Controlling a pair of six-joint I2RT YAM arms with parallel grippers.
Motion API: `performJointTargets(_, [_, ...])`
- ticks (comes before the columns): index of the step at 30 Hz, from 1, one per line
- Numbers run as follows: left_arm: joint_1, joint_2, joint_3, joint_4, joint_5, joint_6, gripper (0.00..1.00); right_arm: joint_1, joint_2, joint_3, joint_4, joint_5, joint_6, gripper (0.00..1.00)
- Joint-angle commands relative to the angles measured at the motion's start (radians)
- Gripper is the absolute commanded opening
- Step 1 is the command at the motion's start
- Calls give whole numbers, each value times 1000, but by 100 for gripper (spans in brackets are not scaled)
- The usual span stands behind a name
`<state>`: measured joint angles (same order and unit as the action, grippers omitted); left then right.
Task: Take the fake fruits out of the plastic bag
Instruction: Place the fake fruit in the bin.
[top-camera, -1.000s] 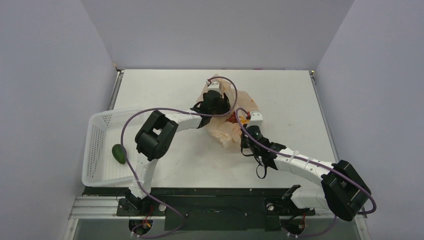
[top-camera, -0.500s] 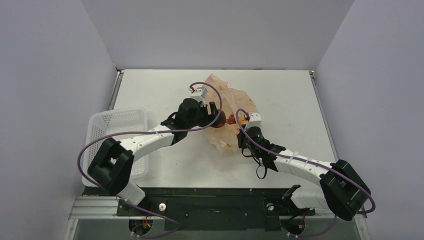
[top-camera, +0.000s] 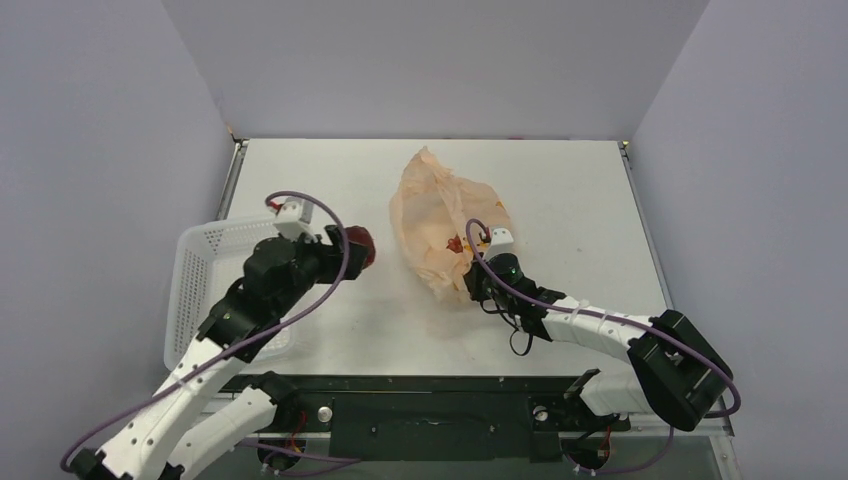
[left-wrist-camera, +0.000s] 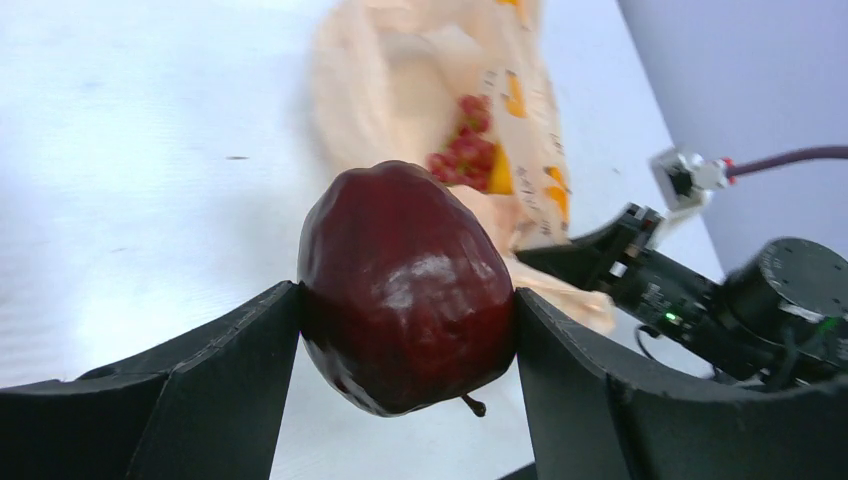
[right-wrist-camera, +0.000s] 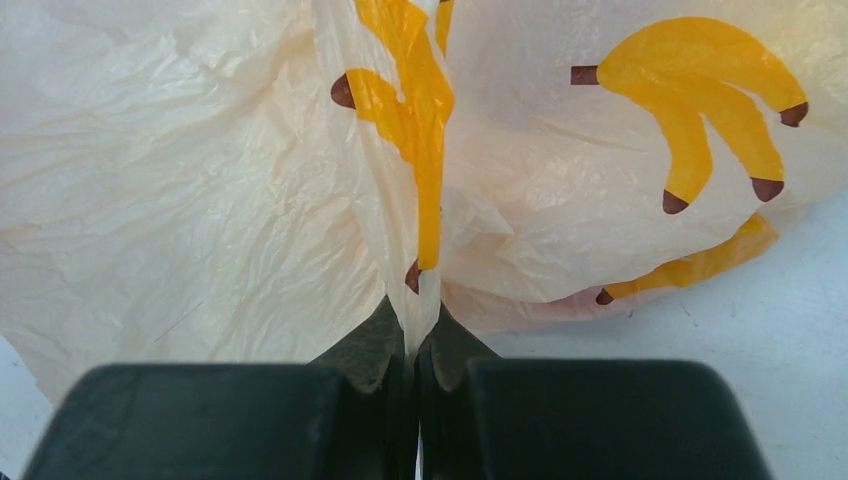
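Note:
A dark red round fake fruit (left-wrist-camera: 408, 285) sits clamped between both fingers of my left gripper (top-camera: 358, 247), held above the table between the white basket and the bag. The peach-orange plastic bag (top-camera: 440, 218) lies crumpled at the table's middle, and a cluster of tiny red berries (left-wrist-camera: 462, 155) shows inside its mouth. My right gripper (top-camera: 470, 287) is shut on a fold of the bag's near edge (right-wrist-camera: 418, 290), pinching the thin film between its fingertips. Yellow banana prints (right-wrist-camera: 700, 110) cover the bag.
A white plastic mesh basket (top-camera: 215, 265) stands at the left edge of the table, partly hidden under my left arm. The purple cable of the right arm (top-camera: 478, 262) loops over the bag's near side. Grey walls enclose the table on three sides.
My left arm has drawn back out of the bag and swung left toward the basket with the dark red fruit. The bag still lies crumpled. The right gripper stays shut on the bag.

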<state>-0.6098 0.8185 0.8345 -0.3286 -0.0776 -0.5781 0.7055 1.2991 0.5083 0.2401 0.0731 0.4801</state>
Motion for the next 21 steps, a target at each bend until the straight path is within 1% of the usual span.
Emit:
performJointTargets(1, [80, -171, -9, -303, -245, 56, 49, 1, 2, 10, 75, -47, 4, 0])
performJointTargets(2, [95, -187, -1, -341, -295, 60, 51, 2, 4, 11, 77, -51, 4, 0])
performJointTargets(4, [142, -204, 12, -370, -347, 83, 52, 2, 7, 13, 77, -54, 5, 0])
performJointTargets(6, [196, -184, 25, -371, -373, 111, 52, 3, 9, 14, 71, -50, 3, 0])
performJointTargets(8, [288, -137, 37, -352, -368, 150, 51, 2, 8, 17, 67, -48, 2, 0])
performJointTargets(9, [314, -99, 41, -327, -361, 172, 51, 3, 8, 18, 66, -48, 1, 0])
performJointTargets(10, [376, -81, 42, -313, -322, 191, 51, 2, 7, 18, 65, -48, -1, 0])
performJointTargets(11, [409, -43, 40, -283, -270, 195, 50, 2, 7, 19, 63, -48, -2, 0])
performJointTargets(12, [486, -25, 38, -263, -240, 199, 49, 2, 5, 18, 61, -44, -5, 0])
performJointTargets(13, [529, 7, 37, -235, -170, 198, 49, 2, 4, 19, 57, -43, -6, 0])
performJointTargets(14, [608, 22, 41, -224, -134, 195, 48, 3, 2, 18, 56, -38, -7, 0])
performJointTargets(15, [645, 51, 47, -203, -84, 192, 47, 2, 0, 18, 55, -35, -8, 0])
performJointTargets(16, [699, 78, 48, -189, -72, 188, 47, 2, -1, 16, 56, -34, -9, 0])
performJointTargets(18, [747, 131, 57, -159, -61, 194, 46, 3, -1, 17, 55, -33, -11, 0])
performJointTargets(21, [769, 219, 78, -129, -75, 213, 46, 3, 7, 22, 50, -35, -12, 0])
